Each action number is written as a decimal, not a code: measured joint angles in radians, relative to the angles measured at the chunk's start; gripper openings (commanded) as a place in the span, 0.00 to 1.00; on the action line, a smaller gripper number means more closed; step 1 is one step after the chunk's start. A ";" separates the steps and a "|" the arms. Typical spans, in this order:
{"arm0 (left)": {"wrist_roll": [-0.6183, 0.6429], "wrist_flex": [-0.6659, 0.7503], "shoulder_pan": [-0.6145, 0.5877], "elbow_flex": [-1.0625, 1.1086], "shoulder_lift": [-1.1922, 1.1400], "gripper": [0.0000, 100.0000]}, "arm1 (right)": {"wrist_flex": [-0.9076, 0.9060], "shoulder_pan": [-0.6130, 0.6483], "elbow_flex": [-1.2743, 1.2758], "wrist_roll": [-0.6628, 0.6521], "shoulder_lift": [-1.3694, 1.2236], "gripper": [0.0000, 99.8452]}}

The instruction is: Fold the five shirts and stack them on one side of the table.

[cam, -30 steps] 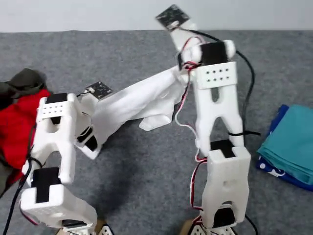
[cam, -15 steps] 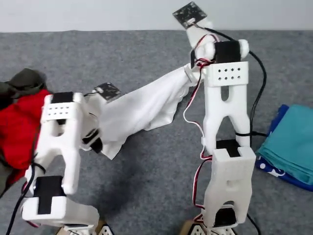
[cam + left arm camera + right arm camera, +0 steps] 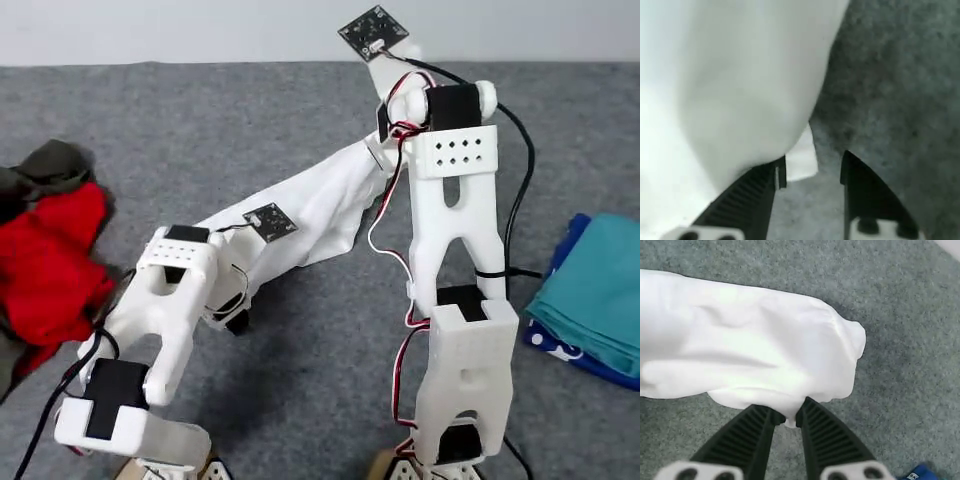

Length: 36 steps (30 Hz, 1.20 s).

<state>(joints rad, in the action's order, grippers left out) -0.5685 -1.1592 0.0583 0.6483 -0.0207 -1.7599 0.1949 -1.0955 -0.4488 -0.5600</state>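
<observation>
A white shirt (image 3: 305, 215) hangs stretched between my two arms over the grey table (image 3: 200, 120). My right gripper (image 3: 790, 416) is shut on a bunched end of this white shirt (image 3: 750, 355); in the high view that right gripper (image 3: 383, 140) sits at the shirt's far, raised end. At the near, low end my left gripper (image 3: 232, 308) is just above the table. In its wrist view the left gripper (image 3: 812, 162) stands open: the white shirt (image 3: 740, 85) drapes over one finger (image 3: 760, 190), and only a small corner pokes into the gap.
A red shirt (image 3: 45, 260) and a dark olive shirt (image 3: 50, 165) lie crumpled at the left edge. On the right edge a folded teal shirt (image 3: 600, 285) rests on a blue one (image 3: 560, 340). Bare grey table lies between the arms.
My left arm has swung right and lower toward the table's middle, over the shirt's near end. The right gripper shifted only slightly.
</observation>
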 measured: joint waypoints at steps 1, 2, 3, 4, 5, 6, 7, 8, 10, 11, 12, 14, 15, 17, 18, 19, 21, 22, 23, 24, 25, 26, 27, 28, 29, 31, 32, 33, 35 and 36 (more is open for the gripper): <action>0.000 0.014 0.000 0.000 0.000 0.18 | 0.000 0.000 0.000 0.000 0.000 0.01; 0.000 0.023 0.000 0.002 0.000 0.18 | 0.000 0.000 0.000 0.000 0.000 0.01; 0.000 0.028 0.000 0.005 0.000 0.18 | 0.000 0.000 0.000 0.000 0.000 0.01; 0.000 0.031 0.000 0.006 0.000 0.18 | 0.000 0.000 0.000 0.000 0.000 0.01; 0.000 0.034 0.000 0.006 0.000 0.18 | 0.000 0.000 0.000 0.000 0.000 0.01; 0.000 0.034 0.000 0.006 -0.002 0.18 | 0.000 0.000 0.000 0.000 0.000 0.01; 0.000 0.034 0.000 0.003 -0.015 0.17 | 0.000 0.000 0.000 0.000 0.000 0.01; 0.002 0.032 0.000 -0.005 -0.037 0.15 | 0.000 0.000 0.000 0.000 0.000 0.01; 0.018 -0.002 0.000 -0.058 -0.089 0.12 | 0.000 0.000 0.000 0.000 0.000 0.01; 0.028 -0.025 0.002 -0.091 -0.121 0.10 | 0.000 0.000 0.000 0.000 0.000 0.01; 0.031 -0.049 0.003 -0.129 -0.158 0.07 | 0.000 0.000 0.000 0.000 0.000 0.01; 0.037 -0.118 0.003 -0.218 -0.232 0.00 | 0.000 0.000 0.000 0.000 0.000 0.01; 0.038 -0.150 0.005 -0.261 -0.270 0.01 | 0.000 0.000 0.000 0.000 0.000 0.01; 0.040 -0.195 0.005 -0.333 -0.324 0.00 | 0.000 0.000 0.000 0.000 0.000 0.01; 0.040 -0.201 0.005 -0.351 -0.338 0.00 | 0.000 0.000 0.000 0.000 0.000 0.01; 0.040 -0.206 0.005 -0.361 -0.342 0.00 | 0.000 0.000 0.000 0.000 0.000 0.01; 0.049 -0.212 -0.002 -0.368 -0.330 0.00 | 0.000 0.000 0.000 0.000 0.000 0.01; 0.058 -0.212 -0.011 -0.368 -0.308 0.00 | 0.000 0.000 0.002 0.000 0.008 0.01; 0.064 -0.210 -0.021 -0.368 -0.278 0.00 | 0.000 0.000 0.002 0.000 0.018 0.01; 0.066 -0.213 -0.037 -0.368 -0.233 0.00 | 0.000 0.000 0.002 0.000 0.032 0.01; 0.068 -0.222 -0.049 -0.371 -0.176 0.00 | 0.000 0.000 0.002 0.000 0.052 0.01; 0.069 -0.229 -0.061 -0.376 -0.115 0.00 | 0.000 0.000 0.002 0.000 0.069 0.01; 0.069 -0.232 -0.069 -0.382 -0.049 0.00 | 0.000 -0.003 0.002 0.000 0.086 0.01; 0.071 -0.232 -0.078 -0.390 0.020 0.00 | 0.000 -0.008 0.002 0.000 0.101 0.01; 0.068 -0.232 -0.091 -0.405 0.087 0.00 | 0.000 -0.014 0.002 0.000 0.121 0.01; 0.080 -0.233 -0.114 -0.437 0.219 0.00 | 0.000 -0.023 0.002 0.000 0.167 0.01; 0.094 -0.233 -0.120 -0.462 0.275 0.00 | 0.000 -0.026 0.002 0.000 0.195 0.01; 0.118 -0.233 -0.121 -0.486 0.322 0.00 | 0.000 -0.028 0.002 0.000 0.224 0.01; 0.166 -0.233 -0.121 -0.537 0.387 0.00 | 0.000 -0.026 0.002 0.000 0.285 0.01; 0.183 -0.232 -0.123 -0.559 0.408 0.00 | 0.000 -0.025 0.002 0.000 0.316 0.01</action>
<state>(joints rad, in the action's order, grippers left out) -0.3859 -1.3909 -0.0644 0.0898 0.3874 -1.7599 0.1703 -1.0940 -0.4488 -0.2440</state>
